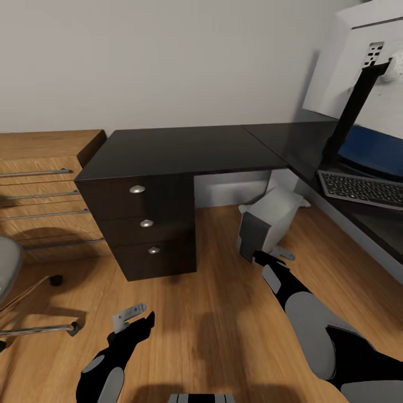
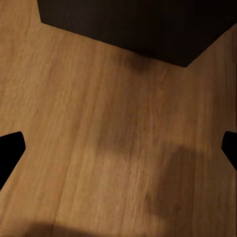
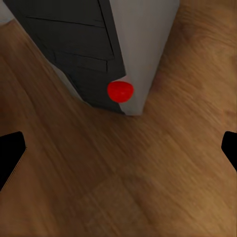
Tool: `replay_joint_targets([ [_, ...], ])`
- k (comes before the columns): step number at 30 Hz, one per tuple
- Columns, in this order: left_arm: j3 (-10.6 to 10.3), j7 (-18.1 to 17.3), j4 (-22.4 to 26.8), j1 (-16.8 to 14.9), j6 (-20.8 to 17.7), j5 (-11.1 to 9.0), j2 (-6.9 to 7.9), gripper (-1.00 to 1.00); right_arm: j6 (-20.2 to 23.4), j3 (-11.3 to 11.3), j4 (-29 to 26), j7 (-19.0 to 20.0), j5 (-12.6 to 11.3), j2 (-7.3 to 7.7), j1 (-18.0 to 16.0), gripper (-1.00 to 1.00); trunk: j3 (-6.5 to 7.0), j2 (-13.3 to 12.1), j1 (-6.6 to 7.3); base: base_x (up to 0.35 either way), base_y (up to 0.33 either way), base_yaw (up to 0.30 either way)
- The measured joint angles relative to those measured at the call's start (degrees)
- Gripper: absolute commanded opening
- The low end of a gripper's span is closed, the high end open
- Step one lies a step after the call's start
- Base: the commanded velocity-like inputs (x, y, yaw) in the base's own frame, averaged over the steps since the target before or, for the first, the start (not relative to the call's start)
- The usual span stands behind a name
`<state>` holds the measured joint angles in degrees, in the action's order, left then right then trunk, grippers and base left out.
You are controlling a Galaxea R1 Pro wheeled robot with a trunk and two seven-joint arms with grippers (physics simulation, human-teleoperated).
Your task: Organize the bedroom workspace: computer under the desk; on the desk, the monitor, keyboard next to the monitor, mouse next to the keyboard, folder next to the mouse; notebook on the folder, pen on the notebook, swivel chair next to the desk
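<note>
The silver-grey computer (image 1: 267,219) stands slightly tilted on the wood floor under the black desk (image 1: 184,146). My right gripper (image 1: 261,258) hangs open just in front of its dark front panel. In the right wrist view the computer (image 3: 113,44) with its red button is a short way ahead of the right gripper (image 3: 118,153). The monitor (image 1: 358,61) shows its white back on the desk's right wing, with the keyboard (image 1: 361,188) in front of it and a blue screen (image 1: 372,150) behind the keyboard. My left gripper (image 1: 140,317) is open and empty over bare floor.
The black drawer unit (image 1: 146,224) with round knobs stands left of the computer, and its dark base (image 2: 133,24) lies ahead of the left gripper (image 2: 118,148). The swivel chair (image 1: 8,267) sits at the far left. A low light-wood shelving unit (image 1: 42,184) stands behind it.
</note>
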<state>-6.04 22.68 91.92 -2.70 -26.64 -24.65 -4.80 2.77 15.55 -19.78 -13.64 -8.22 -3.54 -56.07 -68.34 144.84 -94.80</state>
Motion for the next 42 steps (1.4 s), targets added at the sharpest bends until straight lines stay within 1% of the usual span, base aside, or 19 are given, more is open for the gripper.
replay_joint_targets([
  [5, -0.09, 0.32, 0.02, 0.00, -0.01, 0.10, 0.04, 1.00, -1.15, 0.01, 0.02, 0.14, 0.14, -0.02, 0.20, 1.00, 1.11, -0.07, 0.13, -0.001, 0.000, 0.000],
  [10, 0.05, 0.40, 0.02, 0.00, -0.04, 0.16, 0.06, 1.00, -1.49, -0.06, -0.05, 0.22, 0.16, -0.11, 1.35, 1.00, 2.23, -0.13, 0.26, 0.000, 0.000, 0.019],
  [12, 0.09, 0.42, 0.02, 0.01, -0.07, 0.19, 0.11, 1.00, -1.94, -0.07, -0.19, 0.23, 0.29, -0.92, 1.65, 1.00, 2.79, -0.16, 0.31, 0.000, 0.000, 0.100],
  [14, 0.07, 0.42, 0.03, 0.01, -0.06, 0.19, 0.08, 1.00, -2.70, -0.08, -0.24, 0.18, 1.06, -1.58, 1.74, 1.00, 3.38, -0.19, 0.36, 0.000, 0.000, 0.136],
  [15, 0.06, 0.42, 0.03, 0.01, -0.07, 0.21, 0.08, 1.00, -3.25, -0.10, -0.19, 0.14, 2.13, -2.01, 1.78, 1.00, 3.67, -0.20, 0.39, 0.000, 0.000, 0.165],
  [17, 0.06, 0.42, 0.03, 0.01, -0.06, 0.21, 0.07, 1.00, -3.77, -0.14, -0.15, 0.06, 3.48, -2.44, 1.87, 1.00, 4.25, -0.23, 0.44, 0.000, 0.000, 0.191],
  [18, 0.06, 0.42, 0.03, 0.01, -0.08, 0.24, 0.09, 1.00, -4.22, -0.22, -0.14, -0.07, 4.91, -2.87, 2.03, 1.00, 4.53, -0.24, 0.46, 0.000, 0.000, 0.212],
  [20, 0.09, 0.42, 0.03, 0.01, -0.10, 0.26, 0.10, 1.00, -4.66, -0.29, -0.14, -0.20, 6.35, -3.26, 2.21, 1.00, 5.08, -0.27, 0.52, 0.000, 0.000, 0.227],
  [21, 0.10, 0.42, 0.03, 0.01, -0.11, 0.27, 0.11, 1.00, -5.11, -0.36, -0.14, -0.30, 7.49, -3.51, 2.39, 1.00, 5.35, -0.28, 0.54, 0.000, 0.000, 0.240],
  [23, 0.12, 0.42, 0.03, 0.01, -0.12, 0.28, 0.12, 1.00, -5.81, -0.39, -0.13, -0.37, 8.59, -3.78, 2.67, 1.00, 5.87, -0.31, 0.59, 0.000, 0.000, 0.251],
  [26, 0.10, 0.45, 0.00, 0.01, -0.13, 0.28, 0.13, 1.00, -6.30, -0.42, -0.12, -0.37, 9.28, -3.95, 2.92, 1.00, 6.62, -0.35, 0.67, 0.000, 0.000, 0.260],
  [31, 0.05, 0.52, -0.03, 0.01, -0.13, 0.43, 0.09, 1.00, -6.59, -0.48, -0.12, -0.35, 9.72, -4.07, 3.37, 1.00, 7.78, -0.42, 0.80, 0.000, 0.000, 0.270],
  [33, 0.04, 0.58, -0.07, 0.01, -0.13, 0.88, 0.07, 1.00, -6.63, -0.50, -0.12, -0.32, 9.79, -4.07, 3.72, 1.00, 8.23, -0.44, 0.85, 0.000, 0.000, 0.274],
  [35, 0.08, 0.61, -0.18, 0.02, -0.13, 2.29, 0.06, 1.00, -6.66, -0.47, -0.13, -0.30, 9.88, -4.05, 4.09, 1.00, 8.67, -0.47, 0.90, 0.000, 0.000, 0.275],
  [36, 0.14, 0.62, -0.22, 0.02, -0.13, 3.61, 0.02, 1.00, -6.67, -0.46, -0.16, -0.29, 9.91, -4.02, 4.24, 1.00, 8.90, -0.48, 0.93, 0.000, 0.000, 0.275],
  [39, 0.28, 0.61, -0.28, 0.02, -0.12, 5.79, -0.03, 1.00, -6.69, -0.46, -0.24, -0.33, 10.00, -4.00, 4.40, 1.00, 9.56, -0.52, 1.00, -0.075, 0.000, 0.274],
  [42, 0.42, 0.60, -0.28, 0.02, -0.12, 6.89, -0.02, 1.00, -6.70, -0.45, -0.32, -0.35, 10.04, -3.96, 4.47, 1.00, 10.23, -0.57, 1.05, -0.249, 0.000, 0.265],
])
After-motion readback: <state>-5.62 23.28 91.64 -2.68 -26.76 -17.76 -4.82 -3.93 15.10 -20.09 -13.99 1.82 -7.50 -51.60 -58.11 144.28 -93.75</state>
